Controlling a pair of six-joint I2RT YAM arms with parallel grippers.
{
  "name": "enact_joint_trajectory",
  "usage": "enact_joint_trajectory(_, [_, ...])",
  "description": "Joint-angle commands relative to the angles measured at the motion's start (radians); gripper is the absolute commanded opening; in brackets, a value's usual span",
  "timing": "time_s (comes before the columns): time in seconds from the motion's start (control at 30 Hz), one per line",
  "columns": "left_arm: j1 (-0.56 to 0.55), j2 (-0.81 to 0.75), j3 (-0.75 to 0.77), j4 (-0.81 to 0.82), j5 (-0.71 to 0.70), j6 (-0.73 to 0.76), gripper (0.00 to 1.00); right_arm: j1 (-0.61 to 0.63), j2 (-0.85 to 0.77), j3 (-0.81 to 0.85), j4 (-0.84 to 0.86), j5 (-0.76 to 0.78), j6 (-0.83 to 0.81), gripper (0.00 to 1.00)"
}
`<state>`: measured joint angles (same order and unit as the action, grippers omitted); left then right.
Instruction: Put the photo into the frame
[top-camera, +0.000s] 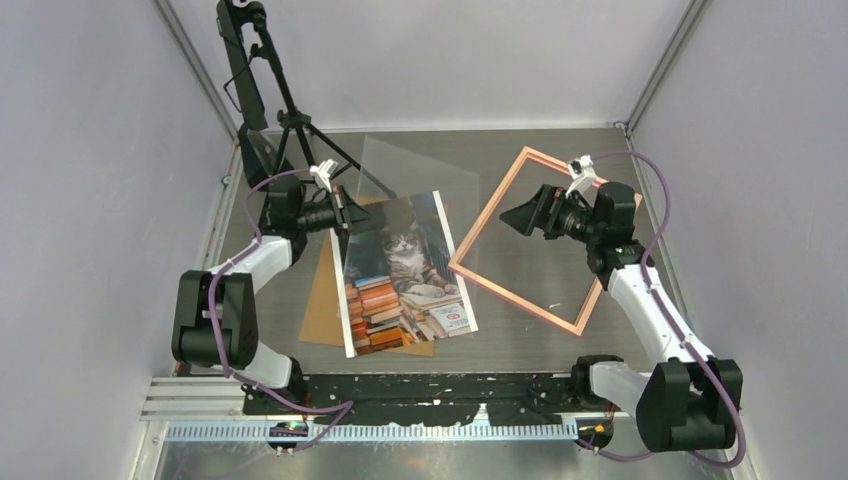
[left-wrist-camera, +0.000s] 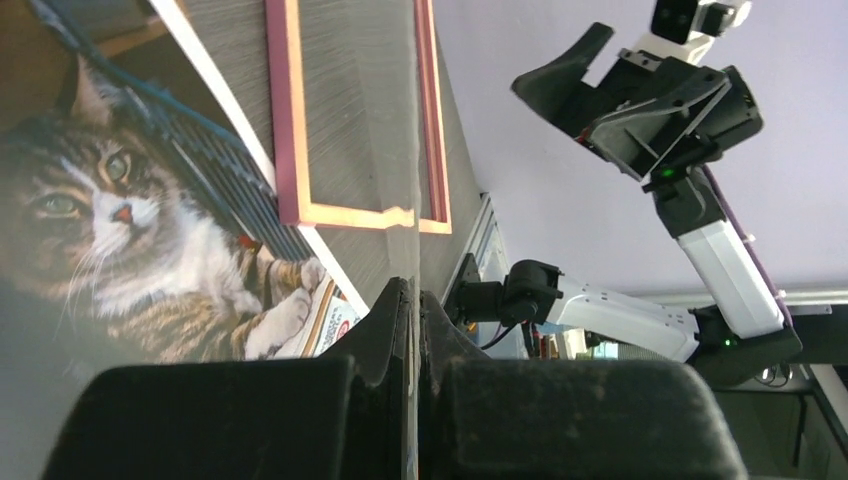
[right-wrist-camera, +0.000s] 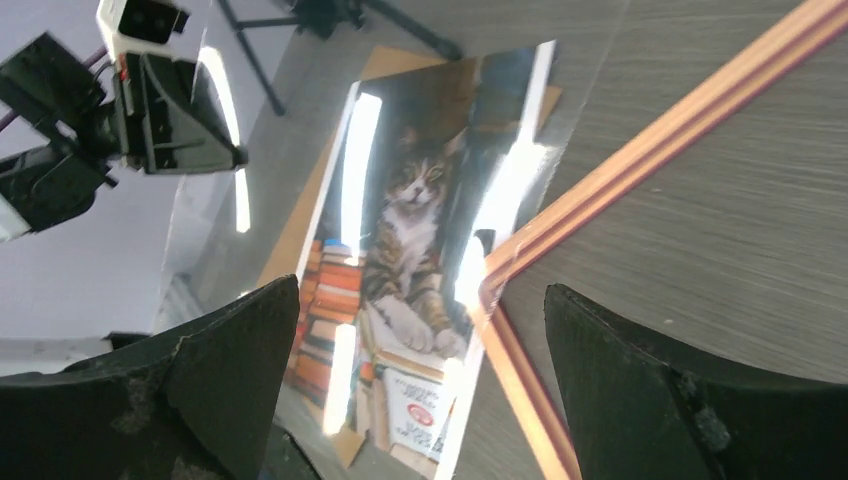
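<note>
We see the left gripper (top-camera: 345, 208) clamped on the edge of a clear sheet (top-camera: 415, 165), held tilted above the photo (top-camera: 405, 275). The photo lies face up on a brown board (top-camera: 322, 305), its right edge just beside a corner of the frame (top-camera: 487, 208). The right gripper (top-camera: 522, 215) hangs over the frame, jaws wide and empty.

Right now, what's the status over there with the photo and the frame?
Left gripper shut on clear sheet. Right gripper open above frame. Photo face up on brown board, outside frame. Clear sheet raised over photo's far end.
</note>
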<state>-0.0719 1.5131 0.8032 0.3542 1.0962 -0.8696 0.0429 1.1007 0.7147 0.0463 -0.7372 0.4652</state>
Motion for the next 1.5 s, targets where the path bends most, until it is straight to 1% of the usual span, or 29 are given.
enact_joint_trajectory(0.0, [0.007,-0.053,-0.033,-0.013,-0.038,0.013,0.00,-0.043,-0.044,0.066,-0.140,0.123,-0.106,0.99])
enact_joint_trajectory(0.1, [0.015,-0.059,-0.064,0.046,-0.037,-0.042,0.00,-0.069,-0.055,0.097,-0.199,0.205,-0.186,0.99])
enact_joint_trajectory(0.17, [0.024,-0.059,-0.075,0.076,-0.023,-0.078,0.00,-0.070,-0.060,0.108,-0.240,0.295,-0.228,0.98])
enact_joint_trajectory(0.3, [0.037,-0.074,-0.091,0.123,0.005,-0.130,0.00,-0.071,-0.059,0.108,-0.295,0.379,-0.294,0.98])
enact_joint_trajectory(0.37, [0.048,-0.088,-0.100,0.141,0.015,-0.150,0.00,-0.071,-0.047,0.114,-0.317,0.388,-0.331,0.97])
enact_joint_trajectory(0.43, [0.062,-0.104,-0.101,0.142,0.030,-0.162,0.00,-0.071,-0.032,0.119,-0.342,0.357,-0.382,0.93])
enact_joint_trajectory(0.47, [0.067,-0.111,-0.101,0.143,0.038,-0.168,0.00,-0.069,-0.022,0.121,-0.351,0.331,-0.429,0.89])
enact_joint_trajectory(0.5, [0.067,-0.119,-0.102,0.138,0.044,-0.171,0.00,-0.069,-0.017,0.121,-0.367,0.313,-0.457,0.88])
enact_joint_trajectory(0.53, [0.097,-0.126,-0.100,0.128,0.053,-0.170,0.00,-0.067,-0.012,0.119,-0.379,0.275,-0.527,0.88])
enact_joint_trajectory(0.67, [0.129,-0.162,-0.094,0.086,0.081,-0.157,0.00,-0.044,-0.017,0.110,-0.458,0.225,-0.743,0.88])
enact_joint_trajectory(0.8, [0.149,-0.196,-0.060,-0.023,0.095,-0.095,0.00,0.041,-0.003,0.110,-0.571,0.207,-0.891,0.89])
enact_joint_trajectory(0.9, [0.163,-0.219,-0.042,-0.071,0.101,-0.078,0.00,0.138,-0.012,0.071,-0.597,0.255,-0.974,0.89])
enact_joint_trajectory(0.97, [0.173,-0.231,-0.025,-0.119,0.107,-0.053,0.00,0.194,-0.017,0.040,-0.583,0.297,-1.002,0.89])
enact_joint_trajectory(1.17, [0.193,-0.264,0.012,-0.241,0.117,0.007,0.00,0.295,0.021,-0.020,-0.541,0.371,-1.066,0.87])
enact_joint_trajectory(1.33, [0.219,-0.276,0.042,-0.311,0.120,0.046,0.00,0.345,0.060,-0.052,-0.529,0.384,-1.101,0.86])
enact_joint_trajectory(1.47, [0.229,-0.276,0.062,-0.351,0.115,0.073,0.00,0.374,0.102,-0.072,-0.503,0.405,-1.126,0.82])
